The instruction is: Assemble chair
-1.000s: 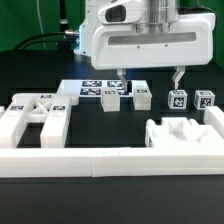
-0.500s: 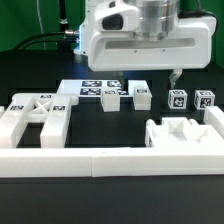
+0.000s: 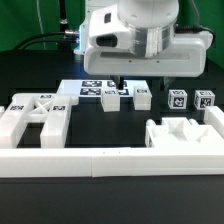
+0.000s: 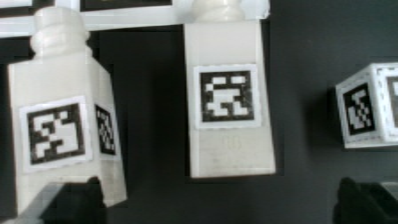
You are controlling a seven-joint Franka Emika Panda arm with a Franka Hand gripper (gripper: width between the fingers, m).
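Across the black table (image 3: 30, 60), the chair (image 3: 45, 122) was nothing yet but loose white parts, none joined to another. Its biggest pieces were an open-framed panel (image 3: 20, 108) at the exterior view's left and a notched panel (image 3: 185, 132) at its right. Both lay just behind the long border rail (image 3: 100, 160). Farther back, beside the marker board (image 3: 85, 88), a row of smaller tagged pieces sat well apart from the panels, with the arm's bulky white head poised over them.

From the wrist view, the hand (image 4: 214, 203) hung above that row, spread wide and holding nothing. Its dark fingertips (image 4: 63, 200) showed on either side of the middle leg (image 4: 228, 100), which lay flat with its tag facing up. A second leg (image 4: 63, 120) lay just beside it, and a tagged block (image 4: 370, 100) sat near on the other side.

I judged the step in hand to be an early one, the reach for a first leg. The next move called for further tilting and turning of the hand so that the fingers passed either side of the middle leg. Each fingertip looked close to a neighbouring piece, so careful centring seemed needed before closing across the leg's narrow width.
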